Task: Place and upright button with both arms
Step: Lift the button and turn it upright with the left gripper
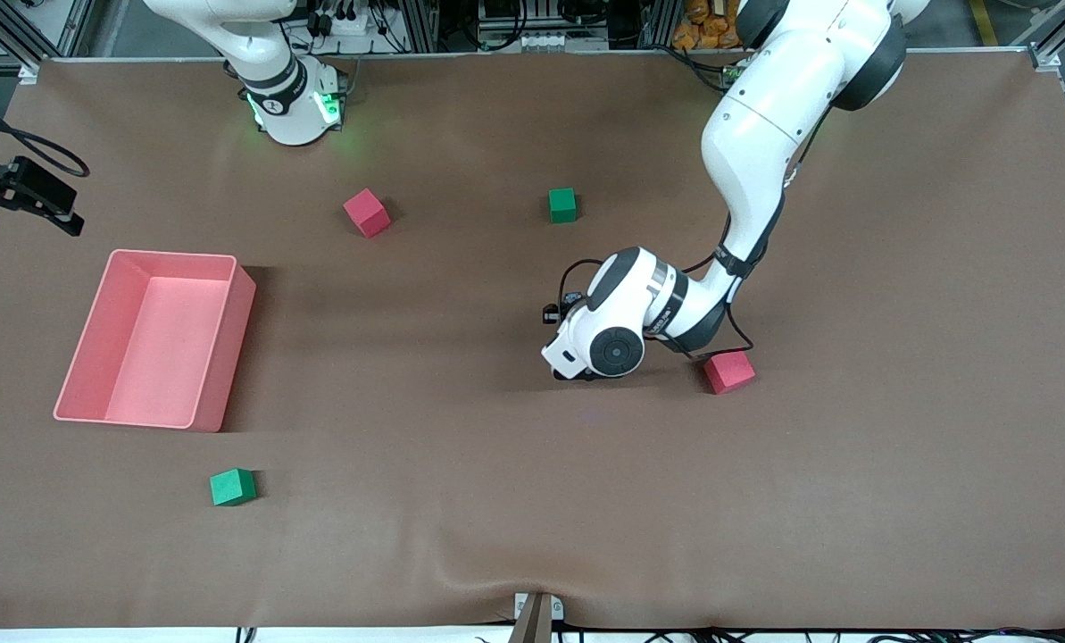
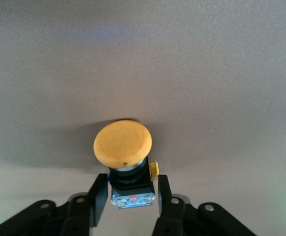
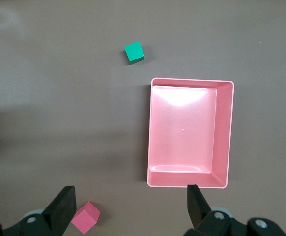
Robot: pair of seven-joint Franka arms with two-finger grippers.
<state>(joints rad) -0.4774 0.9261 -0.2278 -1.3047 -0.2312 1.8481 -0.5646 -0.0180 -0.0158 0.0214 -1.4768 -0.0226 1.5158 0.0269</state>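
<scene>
A big brown table [image 1: 461,500] fills almost the whole room we can see. Its top is soft-looking and a bit wavy near the edge closest to the front camera. Metal frame bars [image 1: 41,31] stand at the top corners. Above the table's top edge there are black cables [image 1: 345,22] and grey machines. A small metal bracket [image 1: 536,612] sits at the middle of the near edge. Soft dark shadows lie on the brown top.

Two red cubes [image 1: 367,212], two green cubes [image 1: 562,204]
</scene>
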